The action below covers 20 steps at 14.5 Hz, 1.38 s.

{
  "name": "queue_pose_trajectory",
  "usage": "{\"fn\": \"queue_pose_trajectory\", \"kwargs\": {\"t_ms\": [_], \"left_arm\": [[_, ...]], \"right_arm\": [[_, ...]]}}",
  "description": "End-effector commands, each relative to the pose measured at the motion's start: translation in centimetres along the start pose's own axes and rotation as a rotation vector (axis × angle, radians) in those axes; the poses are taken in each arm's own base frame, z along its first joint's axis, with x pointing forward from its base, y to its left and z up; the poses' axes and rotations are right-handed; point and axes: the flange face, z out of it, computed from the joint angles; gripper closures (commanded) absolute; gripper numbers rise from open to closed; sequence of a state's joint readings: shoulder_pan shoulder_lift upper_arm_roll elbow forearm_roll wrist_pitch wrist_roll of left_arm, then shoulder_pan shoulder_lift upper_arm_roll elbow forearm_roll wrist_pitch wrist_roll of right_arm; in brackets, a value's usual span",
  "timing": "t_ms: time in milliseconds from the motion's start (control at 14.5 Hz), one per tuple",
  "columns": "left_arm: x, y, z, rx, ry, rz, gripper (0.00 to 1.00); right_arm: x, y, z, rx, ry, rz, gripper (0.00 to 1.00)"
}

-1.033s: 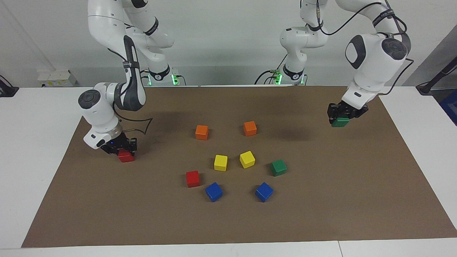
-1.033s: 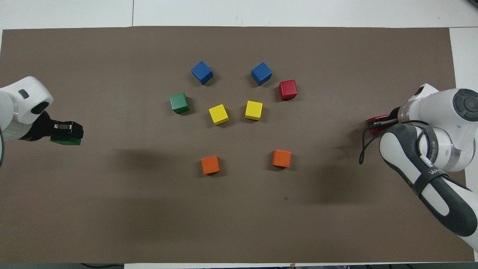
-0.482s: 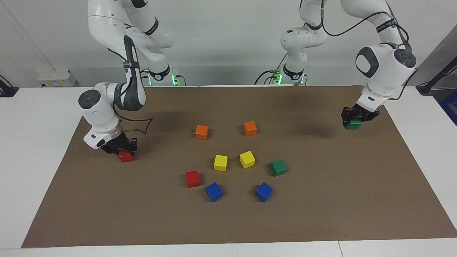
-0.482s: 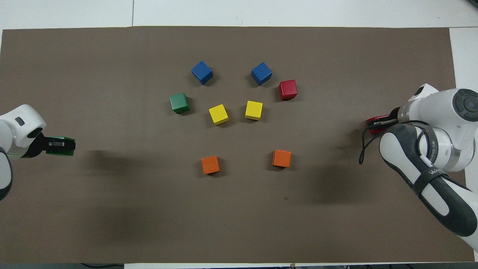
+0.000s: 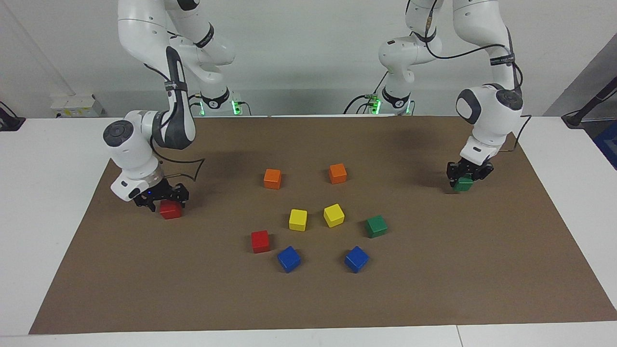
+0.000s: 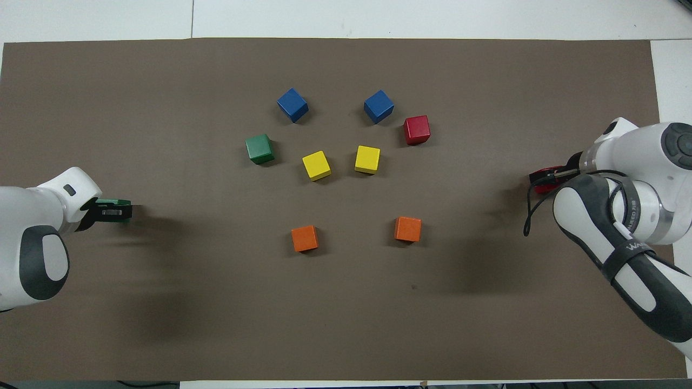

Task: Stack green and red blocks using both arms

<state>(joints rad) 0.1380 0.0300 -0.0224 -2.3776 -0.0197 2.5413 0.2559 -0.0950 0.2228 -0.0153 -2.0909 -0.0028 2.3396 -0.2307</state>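
My right gripper [image 5: 163,198] is open and stands low over a red block [image 5: 170,210] that rests on the brown mat [image 5: 434,270] at the right arm's end; its fingers straddle the block. The block partly shows under the gripper in the overhead view [image 6: 542,180]. My left gripper [image 5: 466,176] is shut on a green block [image 5: 463,184] and holds it down at the mat at the left arm's end, also seen in the overhead view [image 6: 118,204]. A second red block [image 5: 260,241] and a second green block [image 5: 376,226] lie loose mid-mat.
Two orange blocks [image 5: 272,178] [image 5: 337,173], two yellow blocks [image 5: 298,220] [image 5: 333,215] and two blue blocks [image 5: 288,259] [image 5: 356,259] lie in a ring mid-mat with the loose red and green ones. White table [image 5: 48,193] surrounds the mat.
My left gripper swung outward, then came back in and down to the mat with the green block. My right gripper rose slightly and spread its fingers; the red block stayed on the mat.
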Motion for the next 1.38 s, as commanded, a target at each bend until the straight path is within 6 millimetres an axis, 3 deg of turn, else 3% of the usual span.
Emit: {"fn": "queue_pose_trajectory", "kwargs": {"t_ms": [0, 138, 344, 620, 826, 964, 1170, 1308], "left_arm": [[-0.2, -0.4, 0.5, -0.004, 0.017, -0.020, 1.00], [-0.5, -0.5, 1.1, -0.006, 0.006, -0.041, 1.00], [-0.6, -0.4, 1.7, -0.010, -0.009, -0.081, 1.00], [-1.2, -0.2, 2.3, -0.014, -0.029, -0.119, 1.00], [-1.4, -0.2, 3.0, -0.017, -0.045, -0.120, 1.00], [-1.1, 0.2, 2.9, -0.019, -0.048, -0.104, 0.00], [-0.1, 0.1, 2.0, -0.030, -0.080, -0.034, 0.00], [2.1, -0.6, -0.8, -0.041, -0.105, 0.005, 0.00]], "right_arm": [[2.0, 0.0, -5.8, 0.014, -0.037, -0.021, 0.00], [4.4, -1.4, -11.1, 0.015, -0.059, 0.022, 0.00], [8.5, -7.3, -14.4, -0.036, -0.032, 0.049, 0.00], [11.2, -19.0, -12.4, -0.067, 0.013, 0.117, 0.00], [13.7, -21.4, -10.2, -0.049, 0.028, 0.125, 0.00], [14.3, -23.8, -8.6, -0.040, 0.050, 0.102, 0.00], [15.2, -25.3, -6.8, -0.018, 0.063, 0.120, 0.00], [15.7, -26.4, -6.6, 0.004, 0.068, 0.113, 0.00]]}}
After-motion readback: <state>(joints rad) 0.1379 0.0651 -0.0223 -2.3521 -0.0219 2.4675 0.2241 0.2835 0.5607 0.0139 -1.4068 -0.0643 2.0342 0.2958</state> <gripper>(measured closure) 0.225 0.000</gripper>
